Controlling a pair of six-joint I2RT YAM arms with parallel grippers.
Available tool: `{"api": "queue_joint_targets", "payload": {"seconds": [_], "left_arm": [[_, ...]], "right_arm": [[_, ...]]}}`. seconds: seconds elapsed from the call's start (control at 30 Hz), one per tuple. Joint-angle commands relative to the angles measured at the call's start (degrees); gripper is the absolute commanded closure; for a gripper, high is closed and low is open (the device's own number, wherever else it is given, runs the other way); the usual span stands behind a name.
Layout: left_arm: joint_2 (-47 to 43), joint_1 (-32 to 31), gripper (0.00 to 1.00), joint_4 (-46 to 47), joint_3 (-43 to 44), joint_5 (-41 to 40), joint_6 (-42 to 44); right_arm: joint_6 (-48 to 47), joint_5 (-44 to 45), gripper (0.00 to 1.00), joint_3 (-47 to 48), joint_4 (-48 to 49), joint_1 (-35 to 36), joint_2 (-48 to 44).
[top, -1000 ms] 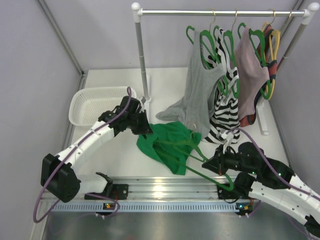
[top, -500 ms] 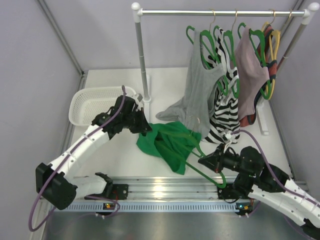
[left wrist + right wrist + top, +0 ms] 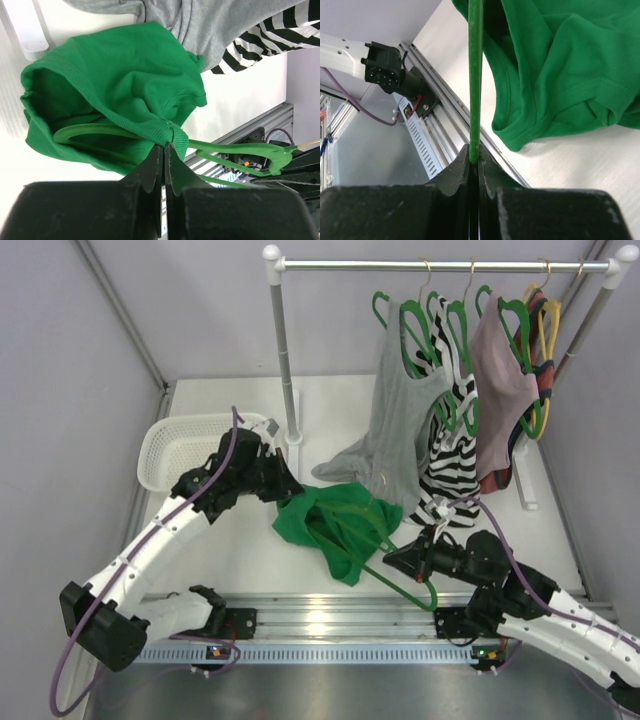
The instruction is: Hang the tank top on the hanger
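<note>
The green tank top point(image 3: 340, 523) lies bunched on the table's middle. The green hanger point(image 3: 400, 575) runs from my right gripper into the top, one arm inside the fabric. My left gripper point(image 3: 284, 491) is shut on the top's ribbed edge at its left side. In the left wrist view the gripper point(image 3: 164, 147) pinches the hem of the tank top point(image 3: 125, 75), with the hanger point(image 3: 230, 150) passing under it. My right gripper point(image 3: 393, 558) is shut on the hanger. In the right wrist view the gripper point(image 3: 474, 159) clamps the hanger's bar point(image 3: 475, 75) beside the tank top point(image 3: 560, 65).
A white basket point(image 3: 165, 450) stands at the back left. The clothes rack point(image 3: 283, 350) holds a grey tank top point(image 3: 395, 420), a striped top point(image 3: 450, 455), a pinkish garment point(image 3: 500, 380), green hangers and a yellow hanger point(image 3: 548, 335). A metal rail point(image 3: 330, 618) lines the near edge.
My right gripper has moved left, pushing the hanger further into the tank top. My left gripper has risen a little, still holding the fabric edge.
</note>
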Motion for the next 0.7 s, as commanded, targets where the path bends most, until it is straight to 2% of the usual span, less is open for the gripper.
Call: {"api": "queue_joint_targets", "payload": {"seconds": [0.0, 0.33, 0.5, 0.67], "left_arm": [[-1.91, 0.27, 1.0, 3.22, 2.12, 1.82, -1.51], [-4.72, 0.18, 1.0, 3.4, 0.53, 3.23, -3.88], [-5.34, 0.18, 1.0, 3.49, 0.97, 2.97, -4.76], [-6.04, 0.27, 1.0, 3.4, 2.02, 2.79, -5.38]], "right_arm": [[-0.53, 1.68, 1.0, -0.14, 9.81, 2.23, 0.92], [-4.66, 9.59, 1.0, -0.76, 13.86, 6.54, 1.98], [-6.07, 10.39, 1.0, -1.98, 20.86, 8.82, 4.87], [-8.26, 16.25, 1.0, -3.3, 26.15, 13.91, 10.41]]}}
